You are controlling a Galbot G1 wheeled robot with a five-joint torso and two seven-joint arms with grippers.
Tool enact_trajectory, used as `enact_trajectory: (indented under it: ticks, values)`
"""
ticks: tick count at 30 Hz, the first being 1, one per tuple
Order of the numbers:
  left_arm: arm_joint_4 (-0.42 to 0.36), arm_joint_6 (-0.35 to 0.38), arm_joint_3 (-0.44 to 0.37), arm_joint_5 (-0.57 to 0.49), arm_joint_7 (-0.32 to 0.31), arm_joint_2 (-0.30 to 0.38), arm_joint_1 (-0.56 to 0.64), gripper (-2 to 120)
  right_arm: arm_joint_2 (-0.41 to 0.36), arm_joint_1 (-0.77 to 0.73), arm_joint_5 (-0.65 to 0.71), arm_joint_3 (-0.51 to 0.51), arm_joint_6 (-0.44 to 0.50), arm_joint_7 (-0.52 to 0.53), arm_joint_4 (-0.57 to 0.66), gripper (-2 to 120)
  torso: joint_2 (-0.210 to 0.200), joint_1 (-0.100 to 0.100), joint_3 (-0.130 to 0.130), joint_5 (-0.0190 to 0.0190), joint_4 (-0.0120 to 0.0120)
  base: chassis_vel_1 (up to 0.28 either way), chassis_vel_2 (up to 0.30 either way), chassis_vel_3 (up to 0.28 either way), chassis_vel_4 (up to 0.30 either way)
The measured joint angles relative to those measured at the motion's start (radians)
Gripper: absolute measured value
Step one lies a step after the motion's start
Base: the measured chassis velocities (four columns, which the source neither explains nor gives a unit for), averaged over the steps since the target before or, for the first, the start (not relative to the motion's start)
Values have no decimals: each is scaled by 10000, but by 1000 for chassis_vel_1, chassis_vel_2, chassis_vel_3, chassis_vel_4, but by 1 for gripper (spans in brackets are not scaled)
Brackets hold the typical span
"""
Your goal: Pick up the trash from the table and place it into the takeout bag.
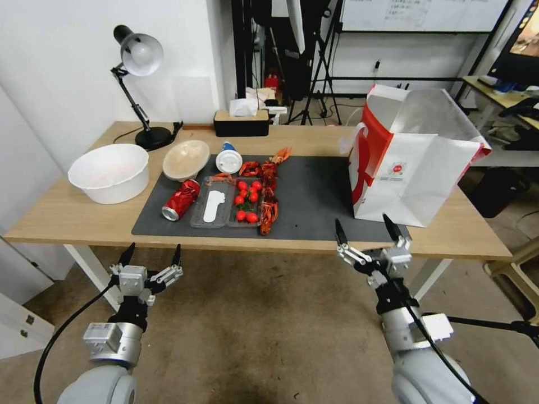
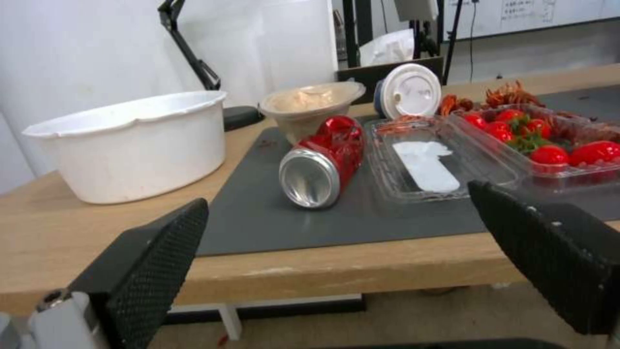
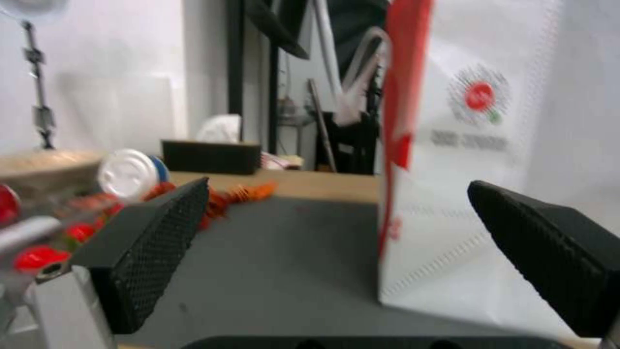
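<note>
both tools hang apart and empty in front of the counter (image 1: 67, 216) edge, the left tool (image 1: 151, 255) nearest the crushed can (image 1: 181, 200) left of the takeout bag (image 1: 412, 163), which may roll off if nudged sideways

The room was evenly and brightly lit from above, with only soft shadows under the table (image 1: 73, 216). The desk lamp (image 1: 138, 54) appeared unlit. Glare washed over the takeout bag's (image 1: 415, 179) foil lining. The head view bowed straight lines near its edges. The right wrist view was blurred throughout; beside the crushed red soda can (image 2: 323, 162), the left wrist view stayed fairly sharp.
</note>
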Motion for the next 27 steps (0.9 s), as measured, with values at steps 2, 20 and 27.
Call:
enact_trajectory:
  ticks: [2, 20, 27]
  values:
    - [12, -20, 4, -1, 0, 18, 0, 100, 110, -253, -13, 34, 97, 122, -145, 100, -1, 0, 1, -1, -1, 0, 0, 0, 0]
    - [53, -83, -4, -47, 0, 134, -11, 100, 598, -450, -35, -226, 500, 354, -1017, 100, 0, 0, 1, 1, 0, 0, 0, 0, 0]
    - [140, -112, 6, -49, 0, 173, -36, 100, 699, -453, -119, -276, 490, 415, -1157, 100, 0, -1, 1, 1, 0, 0, 0, 0, 0]
